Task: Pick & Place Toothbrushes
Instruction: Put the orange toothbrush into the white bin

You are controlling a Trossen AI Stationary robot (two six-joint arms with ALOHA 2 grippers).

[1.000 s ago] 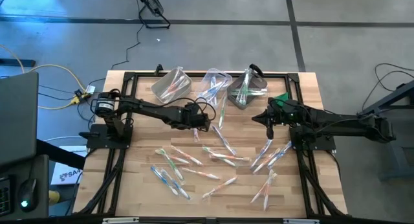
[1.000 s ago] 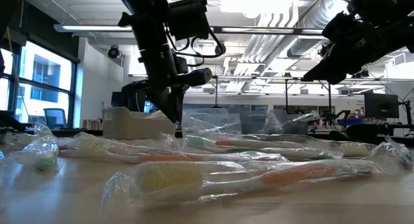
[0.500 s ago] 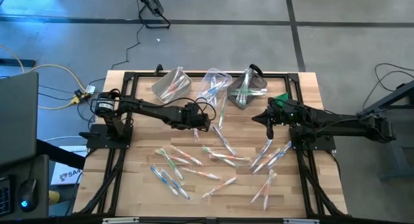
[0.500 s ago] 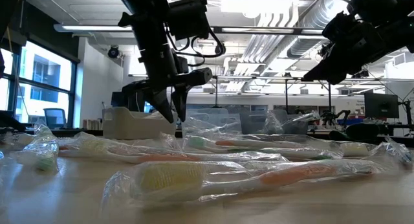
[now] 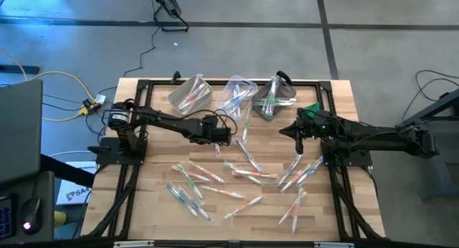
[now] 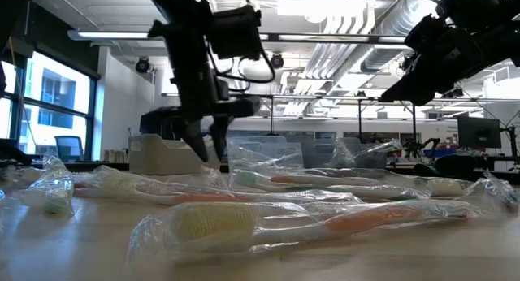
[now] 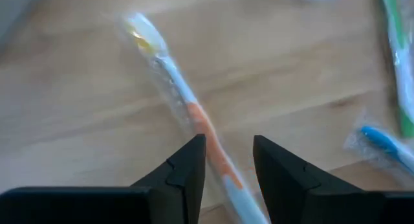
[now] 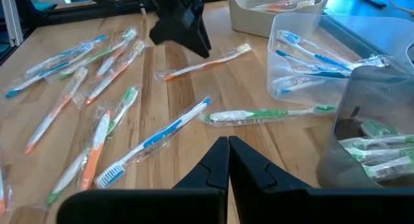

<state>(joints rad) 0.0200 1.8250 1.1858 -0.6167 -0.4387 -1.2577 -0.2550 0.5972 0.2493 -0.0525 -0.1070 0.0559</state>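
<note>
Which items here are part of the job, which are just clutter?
Job: loose wrapped toothbrushes; orange-handled toothbrush under the open left gripper; right gripper, shut, waiting near the bins.
Clutter: small green object; yellow cable.

place: robotics lab | cues: exposed ceiling ducts (image 6: 357, 21); concrete floor (image 5: 229, 51); desks with monitors (image 6: 478, 133)

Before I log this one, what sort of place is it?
Probably a robotics lab in an open industrial hall: exposed ceiling ducts, a concrete floor with loose cables, and a wooden table framed by a dark rig.
</note>
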